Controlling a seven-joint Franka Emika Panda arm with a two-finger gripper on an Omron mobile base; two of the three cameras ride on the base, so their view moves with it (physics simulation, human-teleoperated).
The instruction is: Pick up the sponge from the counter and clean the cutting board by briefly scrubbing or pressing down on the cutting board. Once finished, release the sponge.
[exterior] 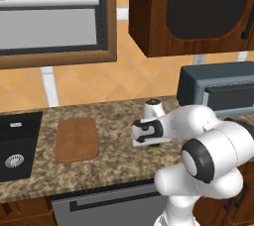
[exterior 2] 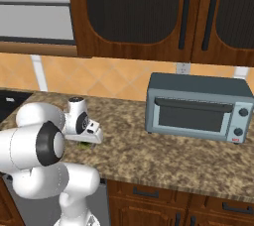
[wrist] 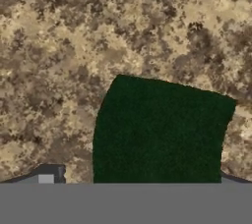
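The dark green sponge (wrist: 160,132) lies flat on the speckled granite counter (wrist: 74,41), close under my hand. My gripper (wrist: 138,180) is open, one fingertip (wrist: 47,176) standing clear to one side of the sponge and the other at its opposite edge. In the left base view a sliver of the sponge (exterior: 155,145) shows beneath the lowered gripper (exterior: 149,143), and the brown wooden cutting board (exterior: 77,140) lies on the counter (exterior: 119,168) to its left, apart from it. From the right base, the gripper (exterior 2: 87,141) covers most of the sponge (exterior 2: 83,144).
A black sink basin (exterior: 17,143) is set into the counter left of the cutting board. A grey toaster oven (exterior 2: 198,107) stands at the back right. Dark wooden cabinets (exterior 2: 149,12) hang above, and a framed window (exterior: 49,17) sits over the sink.
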